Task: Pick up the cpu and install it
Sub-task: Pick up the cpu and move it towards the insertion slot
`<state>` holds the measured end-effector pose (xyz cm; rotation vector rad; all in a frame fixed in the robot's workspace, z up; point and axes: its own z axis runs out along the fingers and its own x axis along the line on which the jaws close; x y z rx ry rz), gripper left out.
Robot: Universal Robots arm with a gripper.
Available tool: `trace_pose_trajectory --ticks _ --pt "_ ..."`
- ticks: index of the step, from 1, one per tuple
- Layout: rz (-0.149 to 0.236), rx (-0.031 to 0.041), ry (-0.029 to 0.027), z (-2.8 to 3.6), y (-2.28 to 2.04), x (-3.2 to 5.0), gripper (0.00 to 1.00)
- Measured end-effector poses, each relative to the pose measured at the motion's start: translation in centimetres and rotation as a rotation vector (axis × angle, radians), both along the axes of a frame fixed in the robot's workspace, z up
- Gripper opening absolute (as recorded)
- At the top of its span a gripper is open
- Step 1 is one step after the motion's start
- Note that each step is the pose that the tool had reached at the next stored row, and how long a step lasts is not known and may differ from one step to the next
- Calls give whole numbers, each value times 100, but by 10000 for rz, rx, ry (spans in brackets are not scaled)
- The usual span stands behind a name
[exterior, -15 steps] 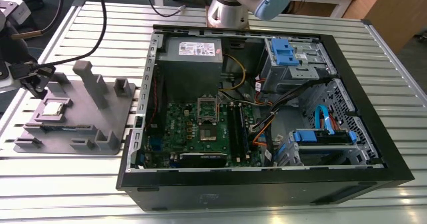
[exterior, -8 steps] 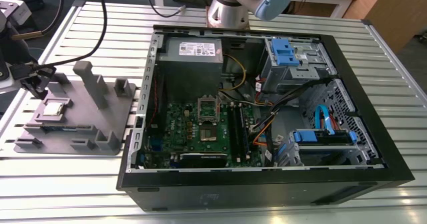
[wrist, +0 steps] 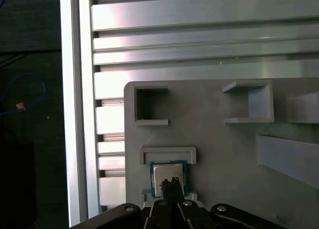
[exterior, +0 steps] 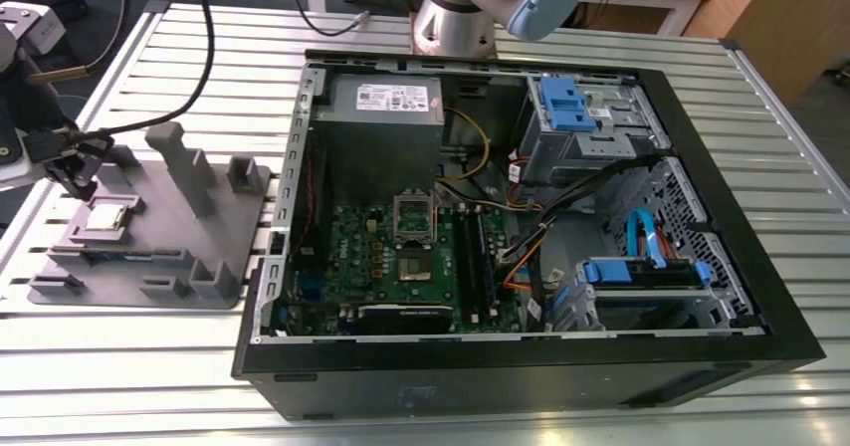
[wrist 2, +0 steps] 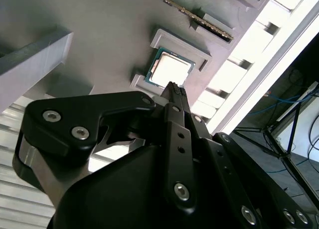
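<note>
**Cpu: identification and position**

- Item: 1 cpu (exterior: 106, 214), a small, flat, square chip with a pale silver-grey metal top.
- Detail: in the second wrist view the cpu (wrist 2: 169, 69) shows a thin blue-green board margin around the metal top. The first wrist view shows the same margin on the cpu (wrist: 162, 174).
- Pose: lying flat, metal top facing up.
- Seat: a shallow holder on the grey fixture plate (exterior: 149, 229), with raised grey lips on 2 opposite sides.
- Location: toward the exterior view's left of the plate, well apart from the open computer case (exterior: 531, 361).
</note>
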<state>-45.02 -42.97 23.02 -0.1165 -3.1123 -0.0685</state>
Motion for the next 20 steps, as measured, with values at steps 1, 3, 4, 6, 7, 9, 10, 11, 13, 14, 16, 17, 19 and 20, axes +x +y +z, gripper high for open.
trace_pose_trajectory --ticks 1,3,4,6,7,9,10,11,13,14,16,17,19,20 --pt "0 0 0 -17 0 0 11" --pt "0 0 1 -52 0 0 11" --pt "0 -1 1 -69 0 0 11" --pt "0 -1 -1 -100 0 0 11" --pt "0 0 -4 -110 0 0 11" --pt "-1 -1 -11 -120 0 -1 11" --pt "0 -1 -18 -126 0 0 11" --pt "0 -1 -28 -134 0 0 11" --pt "0 0 -63 -160 0 0 11" --pt "0 0 -76 -175 0 0 11" --pt "1 -1 -85 -195 0 0 11" --pt "0 -1 -84 -201 0 -1 11" --pt "0 -2 -82 -203 0 -1 11" --pt "0 -3 -82 -203 0 -1 11"
